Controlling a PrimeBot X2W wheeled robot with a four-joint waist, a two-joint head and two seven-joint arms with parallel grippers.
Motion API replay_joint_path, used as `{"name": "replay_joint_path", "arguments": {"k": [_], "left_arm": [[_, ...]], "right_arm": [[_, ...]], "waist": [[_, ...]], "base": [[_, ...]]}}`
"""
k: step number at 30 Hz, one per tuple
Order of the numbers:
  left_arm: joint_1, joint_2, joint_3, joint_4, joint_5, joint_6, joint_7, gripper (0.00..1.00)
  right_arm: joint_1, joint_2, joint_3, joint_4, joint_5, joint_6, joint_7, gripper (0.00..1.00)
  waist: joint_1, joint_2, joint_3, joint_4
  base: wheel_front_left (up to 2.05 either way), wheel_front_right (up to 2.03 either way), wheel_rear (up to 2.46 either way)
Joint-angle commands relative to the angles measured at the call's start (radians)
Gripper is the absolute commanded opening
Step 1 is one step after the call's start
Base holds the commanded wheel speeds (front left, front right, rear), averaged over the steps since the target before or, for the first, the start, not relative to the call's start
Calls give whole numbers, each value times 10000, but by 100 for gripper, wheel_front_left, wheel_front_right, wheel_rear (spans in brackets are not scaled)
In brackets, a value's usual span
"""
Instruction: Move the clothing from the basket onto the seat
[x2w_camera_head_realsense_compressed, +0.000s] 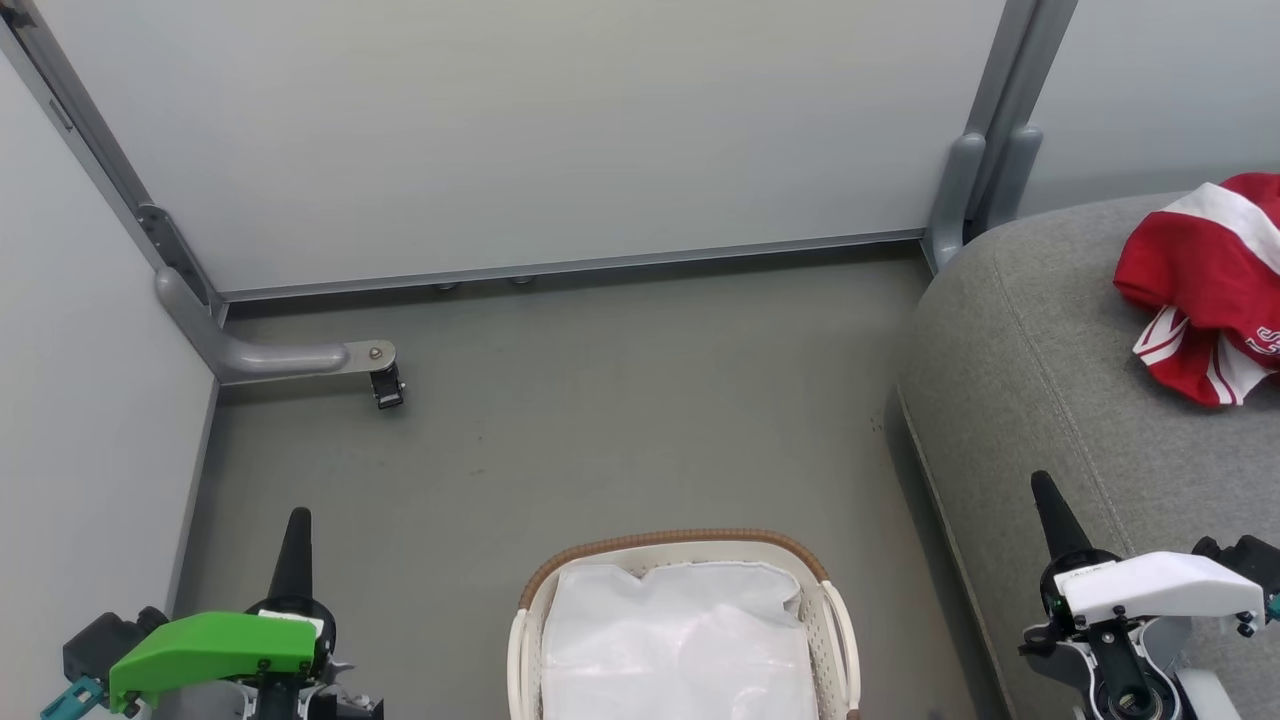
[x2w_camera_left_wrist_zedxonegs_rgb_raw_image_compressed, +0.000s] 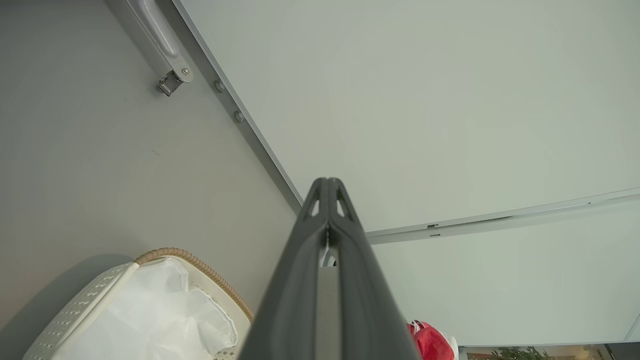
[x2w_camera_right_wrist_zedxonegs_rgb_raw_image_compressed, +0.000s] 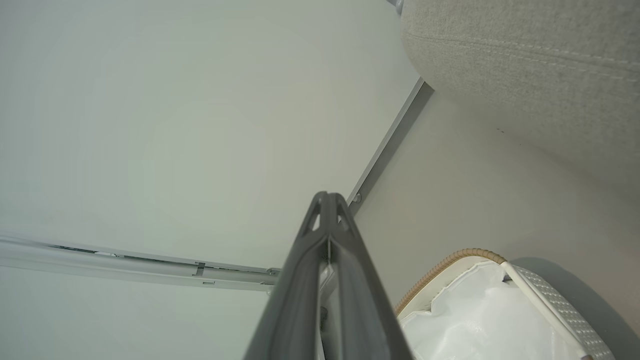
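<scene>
1. The clothing (x2w_camera_head_realsense_compressed: 1205, 285), a crumpled red heap with white stripes and a bit of white lettering, lies on top of the seat (x2w_camera_head_realsense_compressed: 1020, 400) at the head view's far right, partly cut off by the picture's edge.
2. The basket (x2w_camera_head_realsense_compressed: 680, 543) stands on the grey floor (x2w_camera_head_realsense_compressed: 600, 420) at the bottom middle, near the seat's rounded side but apart from it. A white liner (x2w_camera_head_realsense_compressed: 680, 640) lies rumpled inside it.
3. The left gripper (x2w_camera_left_wrist_zedxonegs_rgb_raw_image_compressed: 327, 184) has its two dark fingers clenched, pressed against each other at the tips. It points toward the pale wall panel (x2w_camera_head_realsense_compressed: 500, 130), to the left of the basket. The clothing is well apart from it, far across on the other side. In the left wrist view a scrap of red shows low down, just right of the fingers.
4. The right gripper (x2w_camera_right_wrist_zedxonegs_rgb_raw_image_compressed: 328, 197) is clenched the same way, tips meeting. In the head view it shows against the seat's near part, with the clothing ahead of it and to its right, clear of the fingers.
5. The basket sits between the two grippers, and neither touches it.
</scene>
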Motion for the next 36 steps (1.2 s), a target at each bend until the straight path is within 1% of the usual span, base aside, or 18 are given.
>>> {"name": "replay_joint_path", "arguments": {"k": [1, 12, 36], "left_arm": [[-247, 27, 85, -114, -243, -78, 61, 0], [-354, 29, 266, -170, -1098, -155, 321, 0], [-512, 34, 602, -290, -2704, -280, 819, 0]], "right_arm": [[-80, -60, -45, -133, 253, -5, 77, 0], [-75, -67, -134, -236, 1266, -5, 331, 0], [-57, -84, -291, -420, 3092, -7, 820, 0]], "waist": [[0, 74, -1, 1], [0, 84, -7, 4], [0, 107, -19, 11]], "base": [[0, 0, 0], [0, 0, 0], [0, 0, 0]]}}
